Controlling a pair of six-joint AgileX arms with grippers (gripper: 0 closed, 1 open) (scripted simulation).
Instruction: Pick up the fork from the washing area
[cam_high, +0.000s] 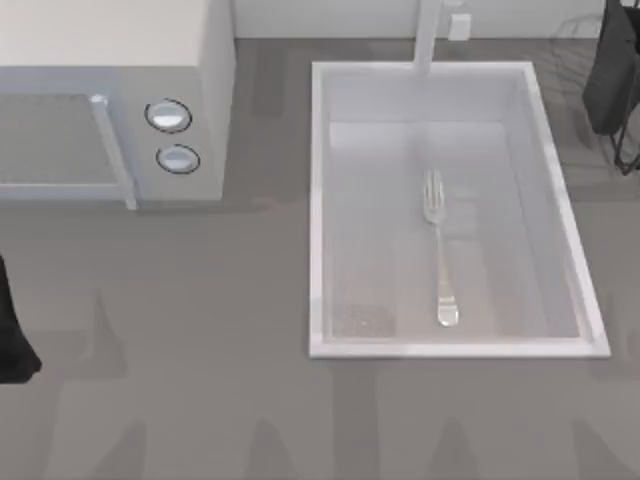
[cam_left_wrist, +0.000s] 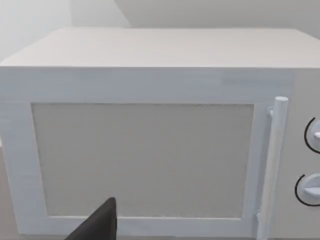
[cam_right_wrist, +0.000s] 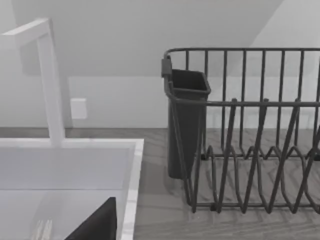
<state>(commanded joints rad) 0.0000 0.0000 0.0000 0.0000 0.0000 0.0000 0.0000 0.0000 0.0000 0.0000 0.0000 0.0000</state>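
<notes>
The top view is showing the fork (cam_high: 438, 246) lying flat on the floor of the sink basin (cam_high: 318, 210), tines toward the faucet (cam_high: 427, 38), right of the microwave (cam_high: 200, 100). The right wrist view is adding a dark wire dish rack (cam_right_wrist: 250, 135) with a cutlery cup (cam_right_wrist: 186, 122) beside the basin. The left arm (cam_high: 12, 330) is sitting at the table's left edge, the right arm (cam_high: 612, 70) at the far right; whether either gripper is wide or narrow cannot be told.

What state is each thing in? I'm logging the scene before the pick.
fork: lying flat in the sink basin, tines toward the faucet, not held.
sink basin: holds the fork.
faucet: no water running.
microwave: door closed.
dish rack: upright.
</notes>
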